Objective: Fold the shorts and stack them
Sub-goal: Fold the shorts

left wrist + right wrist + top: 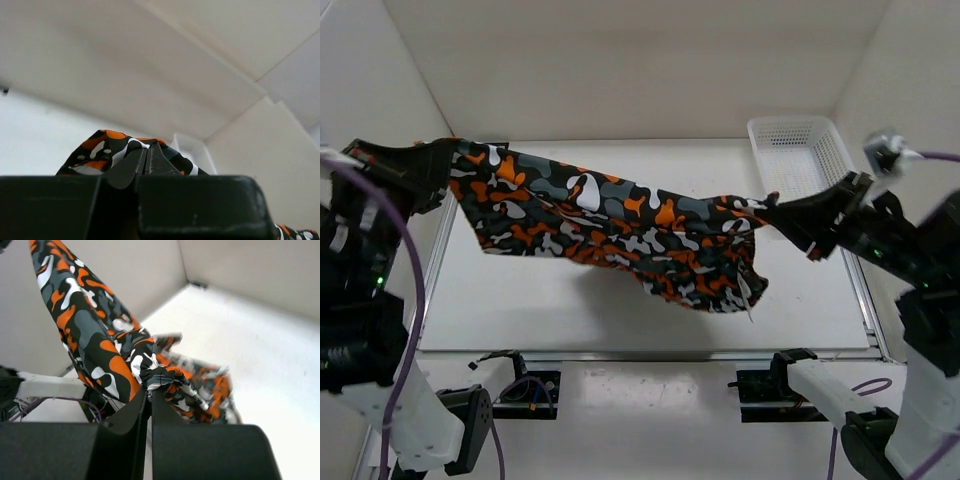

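Observation:
The shorts point(610, 225), printed in orange, black, grey and white blotches, hang stretched in the air above the white table point(520, 310) between my two grippers. My left gripper point(448, 160) is shut on their left end, high at the far left. In the left wrist view the fabric point(110, 150) bunches over the closed fingertips point(148, 150). My right gripper point(772, 208) is shut on the right end. In the right wrist view a wad of the shorts point(100, 335) sits pinched at the fingertips point(150, 390), and a white drawstring dangles below.
A white plastic mesh basket point(795, 150) stands at the table's far right corner, just behind the right gripper. White walls enclose the table at the back and sides. The arm bases sit at the near edge.

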### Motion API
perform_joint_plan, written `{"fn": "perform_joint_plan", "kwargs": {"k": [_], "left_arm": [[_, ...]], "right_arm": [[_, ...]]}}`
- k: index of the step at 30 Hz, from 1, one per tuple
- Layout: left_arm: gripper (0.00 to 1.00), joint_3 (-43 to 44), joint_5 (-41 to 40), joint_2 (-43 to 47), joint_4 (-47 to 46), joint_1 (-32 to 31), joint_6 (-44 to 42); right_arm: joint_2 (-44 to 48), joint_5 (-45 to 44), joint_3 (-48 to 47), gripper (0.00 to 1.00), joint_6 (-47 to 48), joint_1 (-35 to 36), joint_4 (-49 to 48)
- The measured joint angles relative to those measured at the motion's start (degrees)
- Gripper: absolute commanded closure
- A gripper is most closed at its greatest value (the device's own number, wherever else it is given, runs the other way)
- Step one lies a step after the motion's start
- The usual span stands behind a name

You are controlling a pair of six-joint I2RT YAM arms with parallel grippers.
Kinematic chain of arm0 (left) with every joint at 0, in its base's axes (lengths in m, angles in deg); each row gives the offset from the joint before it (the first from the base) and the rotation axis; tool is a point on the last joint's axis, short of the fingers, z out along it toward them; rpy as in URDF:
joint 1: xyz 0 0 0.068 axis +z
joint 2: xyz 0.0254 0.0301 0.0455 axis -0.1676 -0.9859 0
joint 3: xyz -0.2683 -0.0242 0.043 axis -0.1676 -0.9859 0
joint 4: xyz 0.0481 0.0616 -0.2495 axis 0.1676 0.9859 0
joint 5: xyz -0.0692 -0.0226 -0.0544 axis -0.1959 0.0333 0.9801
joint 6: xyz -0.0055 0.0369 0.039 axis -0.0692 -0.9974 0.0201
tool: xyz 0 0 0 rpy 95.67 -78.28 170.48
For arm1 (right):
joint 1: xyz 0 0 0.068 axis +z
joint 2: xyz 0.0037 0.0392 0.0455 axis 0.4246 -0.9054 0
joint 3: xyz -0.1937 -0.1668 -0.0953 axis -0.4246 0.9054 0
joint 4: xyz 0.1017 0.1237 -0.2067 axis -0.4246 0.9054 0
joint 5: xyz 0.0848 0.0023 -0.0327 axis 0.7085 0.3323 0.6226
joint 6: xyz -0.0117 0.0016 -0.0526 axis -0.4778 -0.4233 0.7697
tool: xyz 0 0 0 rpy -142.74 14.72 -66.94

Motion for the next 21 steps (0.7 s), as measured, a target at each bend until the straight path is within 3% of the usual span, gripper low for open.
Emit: {"fn": "perform_joint_plan", "kwargs": {"k": [6,11,15,21], "left_arm": [[0.9,12.83,-2.34,1.46,0.81,-1.92,0.15],[0.9,12.09,-0.26,1.88,-1.42,-2.36,0.13],[0.9,7.02,4.11,-3.5,-2.27,-3.1,0.0],[0.9,0.26,7.85,-25.14,-3.21,-5.53,-1.09]], "right_arm": [[4.9,-1.62,-7.72,1.0,-1.09,0.33,1.84],[5.44,-8.87,-7.93,1.0,-3.02,0.44,2.95],[5.11,-16.41,2.89,1.0,-5.64,0.92,0.98],[-5.14,-25.11,22.6,1.0,-8.09,1.92,-9.42]]}}
